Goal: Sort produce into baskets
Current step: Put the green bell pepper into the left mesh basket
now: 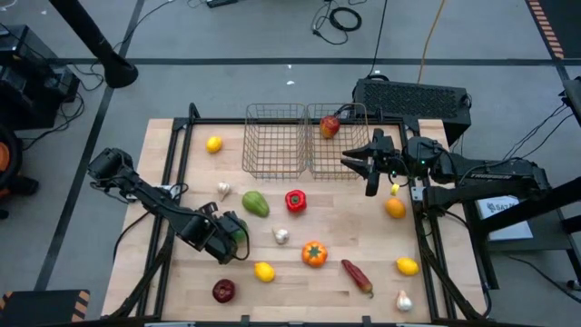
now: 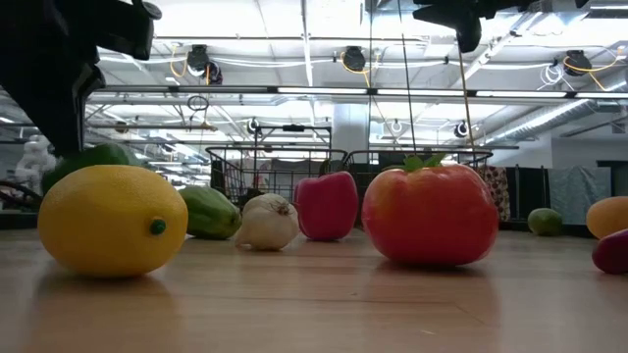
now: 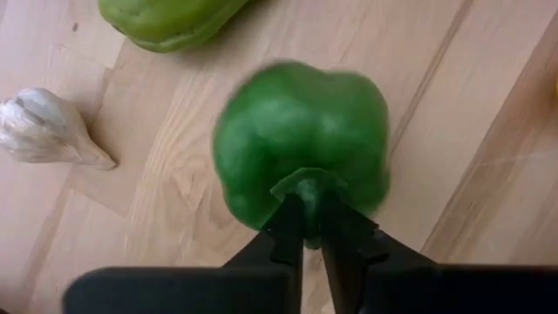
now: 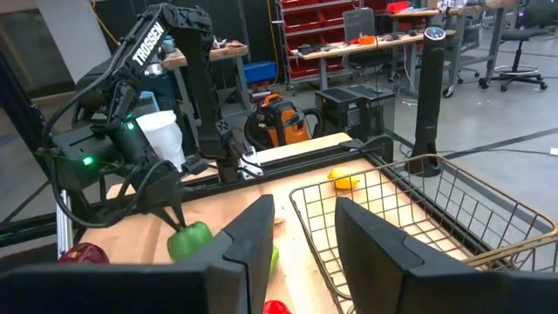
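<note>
At the near left of the bench (image 1: 182,145), my left gripper (image 3: 312,228) is pinched shut on the stem of a green pepper (image 3: 301,148), the fruit hanging just ahead of the fingertips with its body pointing away from my wrist. In the right wrist view the same pepper looks lifted a little off the wood, though I cannot be sure of that. The move I judge to come next turns on one fact: the two wire baskets (image 1: 304,141) sit side by side at the far middle of the bench, well apart from this gripper, beyond and to the right of it, past the pale green vegetable (image 1: 255,204) and the red pepper (image 1: 295,201) that lie between.

Further right, my right gripper (image 4: 299,237) hangs just beside the right-hand basket, jaws parted and holding nothing; it is by far the nearer arm to both baskets. One red fruit (image 1: 329,125) already lies in that basket.

The grip on the stem is thin, and the overhead view hides the pepper almost wholly under my left wrist. From the low view, the baskets show only as dark wire behind the produce.
</note>
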